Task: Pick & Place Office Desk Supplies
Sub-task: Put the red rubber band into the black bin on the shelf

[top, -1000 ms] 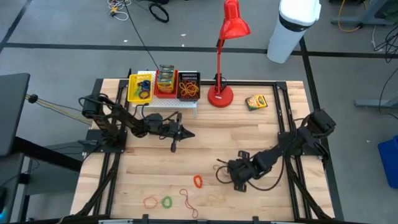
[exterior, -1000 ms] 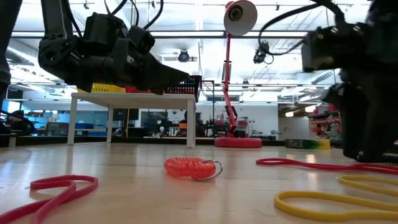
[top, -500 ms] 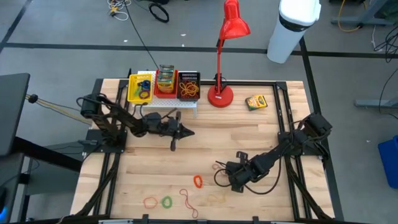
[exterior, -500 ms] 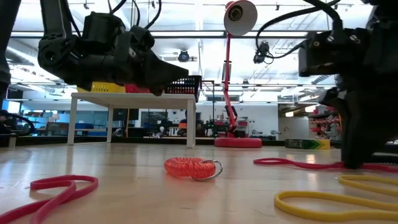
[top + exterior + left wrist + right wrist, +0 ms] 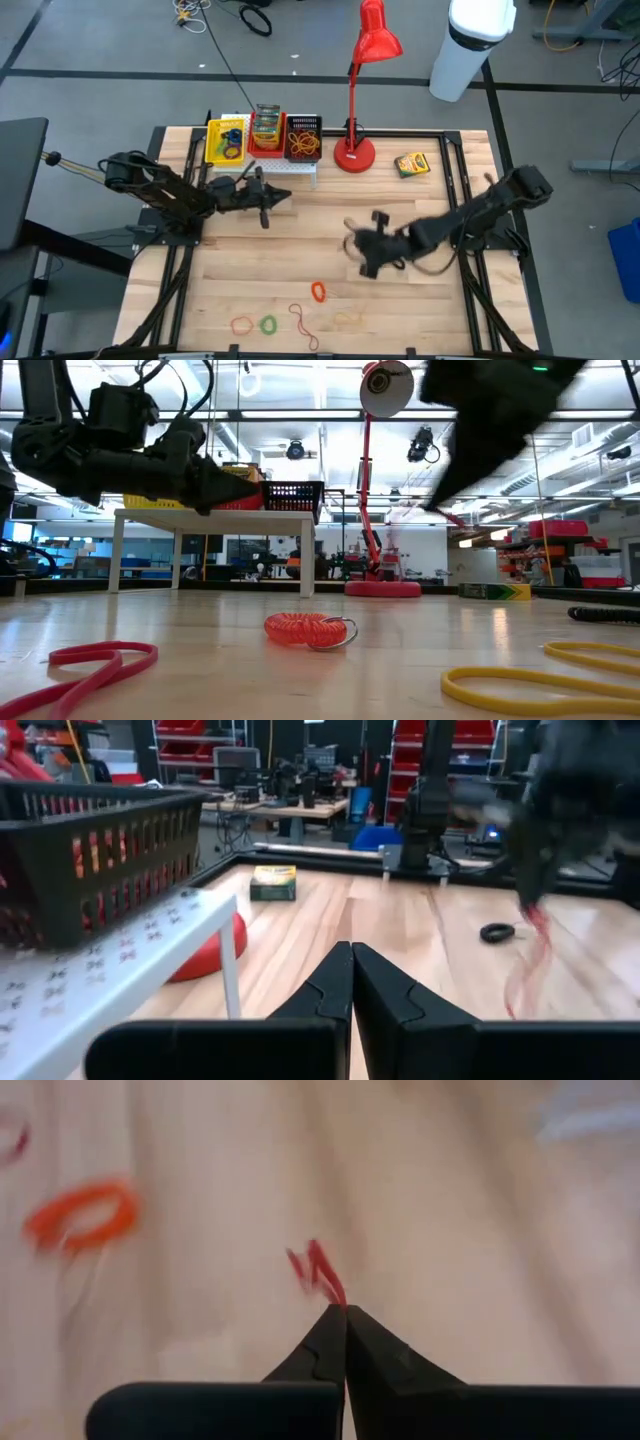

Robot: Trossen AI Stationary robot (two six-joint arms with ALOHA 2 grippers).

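Bands partly sorted so far. Some already in the yellow bin (image 5: 225,142) and the black basket (image 5: 303,140), both up on the rack (image 5: 275,168). Crayon boxes (image 5: 266,128) packed in the red bin between those two.

Right gripper (image 5: 360,250) up in the air over the middle of the table (image 5: 250,260). Fingers pinched tight on a thin red band (image 5: 318,1273), hanging loose from the tips. Well apart from the rack, so not dropped in yet. Probably the carry part of one more trip.

Left gripper (image 5: 264,205) waiting just in front of the rack. Fingers pressed flat together, holding nothing.

Plenty left to do, by the look of it. On the near side of the table: an orange coil (image 5: 318,291), an orange loop (image 5: 243,324), a green loop (image 5: 268,323), a long red loop (image 5: 302,322) and a pale yellow loop (image 5: 348,320). One lone crayon box (image 5: 411,164) lying near the lamp (image 5: 355,150), not in any bin.

Maybe halfway, hard to say for sure.
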